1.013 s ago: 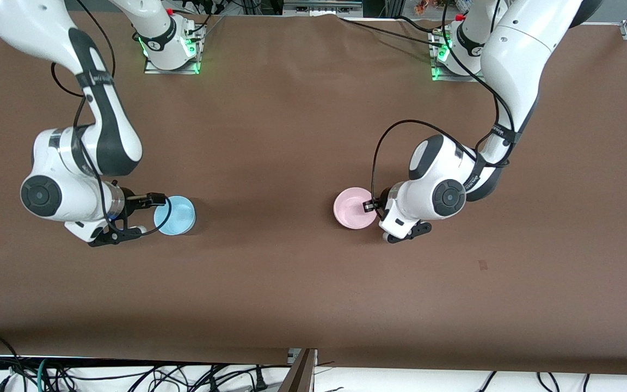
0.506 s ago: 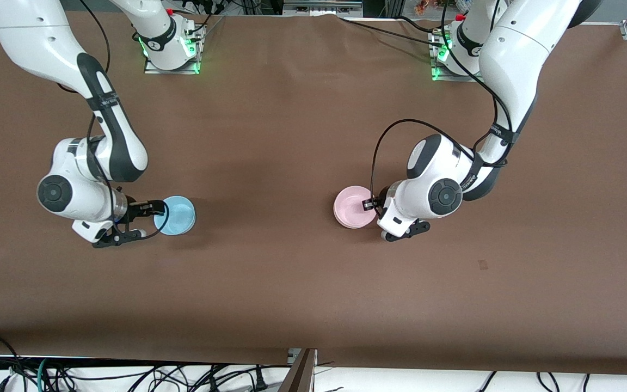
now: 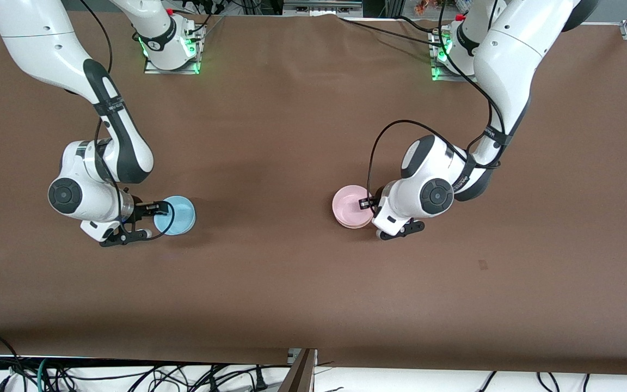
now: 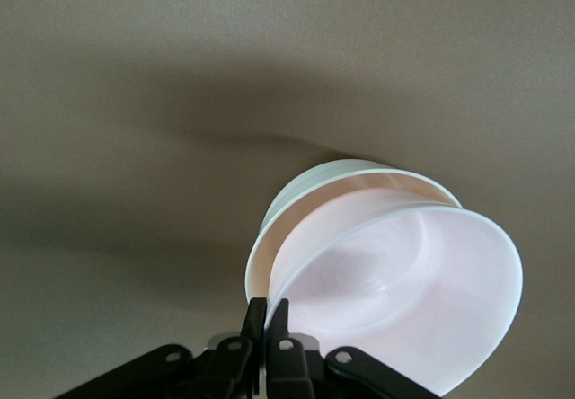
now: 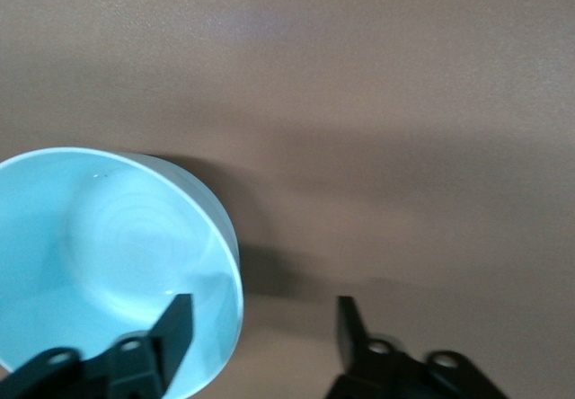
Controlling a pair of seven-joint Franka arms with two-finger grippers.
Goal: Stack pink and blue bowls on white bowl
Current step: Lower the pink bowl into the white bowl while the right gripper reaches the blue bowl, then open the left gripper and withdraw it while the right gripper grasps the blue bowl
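The pale pink bowl [image 3: 351, 202] sits tilted inside the cream-white bowl [image 3: 352, 225], whose rim shows under the pink bowl's edge nearer the front camera. My left gripper [image 3: 367, 203] is shut on the pink bowl's rim. In the left wrist view the gripper [image 4: 268, 306] pinches the pink bowl [image 4: 395, 282], with the white bowl [image 4: 280, 210] around it. The sky blue bowl [image 3: 176, 215] stands on the table toward the right arm's end. My right gripper [image 3: 153, 209] is open astride its rim. In the right wrist view the gripper [image 5: 262, 316] has one finger inside the blue bowl [image 5: 117, 237].
The brown table cover [image 3: 270, 163] lies bare between the two bowls. The arm bases [image 3: 172, 51] stand along the edge farthest from the front camera. Cables hang past the table edge nearest the camera.
The left gripper has lowered the pink bowl slightly toward the right arm's end, so the white bowl's rim now shows. The right arm's wrist has shifted closer to the blue bowl, which has not moved.
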